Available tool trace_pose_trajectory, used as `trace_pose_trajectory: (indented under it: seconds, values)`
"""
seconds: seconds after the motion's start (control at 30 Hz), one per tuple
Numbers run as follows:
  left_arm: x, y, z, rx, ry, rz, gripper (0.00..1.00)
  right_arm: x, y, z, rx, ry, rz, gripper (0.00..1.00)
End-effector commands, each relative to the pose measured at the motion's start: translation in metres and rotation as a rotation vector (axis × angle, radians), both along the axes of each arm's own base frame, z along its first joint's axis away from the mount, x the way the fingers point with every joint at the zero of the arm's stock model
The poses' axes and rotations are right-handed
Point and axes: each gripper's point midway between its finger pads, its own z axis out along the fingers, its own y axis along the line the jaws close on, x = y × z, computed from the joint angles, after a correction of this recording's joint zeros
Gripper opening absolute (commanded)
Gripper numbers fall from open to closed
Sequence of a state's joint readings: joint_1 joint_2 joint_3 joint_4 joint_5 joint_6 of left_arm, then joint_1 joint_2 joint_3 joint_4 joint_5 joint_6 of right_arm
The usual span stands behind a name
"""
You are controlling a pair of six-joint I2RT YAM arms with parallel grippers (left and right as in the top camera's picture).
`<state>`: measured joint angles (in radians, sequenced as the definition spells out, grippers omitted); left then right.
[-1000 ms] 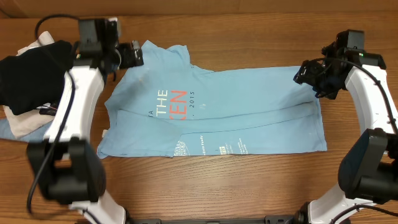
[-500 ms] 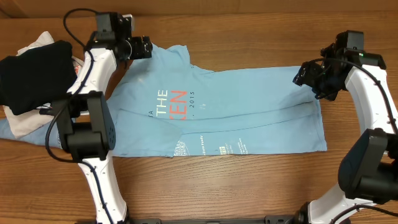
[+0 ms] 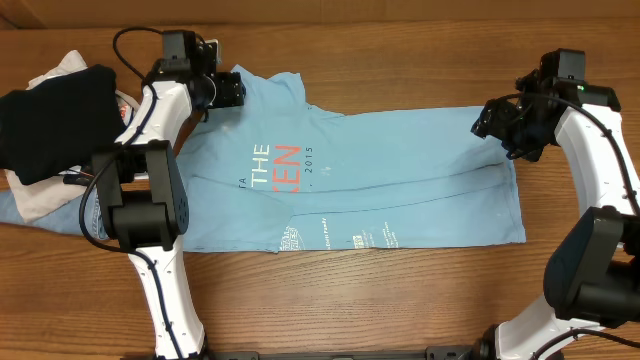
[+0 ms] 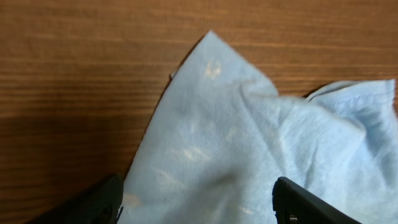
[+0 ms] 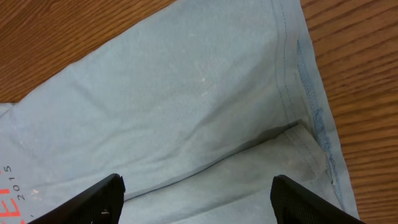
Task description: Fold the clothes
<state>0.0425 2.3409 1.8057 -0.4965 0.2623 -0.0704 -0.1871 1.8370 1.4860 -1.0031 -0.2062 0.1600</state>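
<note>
Early stage: T-shirt (image 3: 380, 190) lies mid-frame on desk (image 3: 400, 300), seemingly one lengthwise fold done, rest left; left end effector (image 3: 232, 90) and right end effector (image 3: 487, 120) gape empty over its upper corners.

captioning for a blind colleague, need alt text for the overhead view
A light sky-blue cotton T-shirt with red and white chest lettering lies flat on a brown wooden table, the left claw and the right claw open at its two far corners. A black folded garment lies at the left edge.
</note>
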Motion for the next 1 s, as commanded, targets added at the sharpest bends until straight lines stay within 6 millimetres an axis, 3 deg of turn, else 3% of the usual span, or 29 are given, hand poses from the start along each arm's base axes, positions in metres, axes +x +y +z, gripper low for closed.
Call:
trace_pose_trajectory:
  seconds: [0.0,0.3,0.47,0.57,0.6,0.67,0.8,0.97]
  values:
    - [0.002,-0.001,-0.011,0.004,0.012,-0.019,0.8,0.007,0.0,0.019,-0.007,-0.058,0.008,0.79]
    - [0.005,0.01,-0.023,0.035,0.02,0.019,0.84,0.006,0.001,0.019,-0.007,-0.055,0.008,0.79]
    - [0.013,0.01,-0.018,0.036,-0.021,0.019,0.86,0.006,0.001,0.019,-0.006,-0.055,0.008,0.79]
    - [0.014,0.01,-0.018,0.034,-0.026,0.018,0.82,0.006,0.001,0.019,-0.006,-0.055,0.008,0.79]
    - [0.012,0.008,-0.019,0.033,-0.019,0.014,0.77,0.006,0.001,0.019,-0.006,-0.055,0.008,0.79]
    - [0.007,0.007,-0.022,0.042,0.001,-0.005,0.42,0.006,0.001,0.019,-0.007,-0.055,0.008,0.78]
    - [0.0,0.007,-0.026,0.043,0.033,-0.011,0.23,0.007,0.0,0.019,-0.008,-0.059,0.008,0.79]
    - [-0.007,0.015,-0.022,0.03,0.069,0.031,0.08,0.022,-0.01,0.023,-0.063,-0.122,-0.006,0.78]
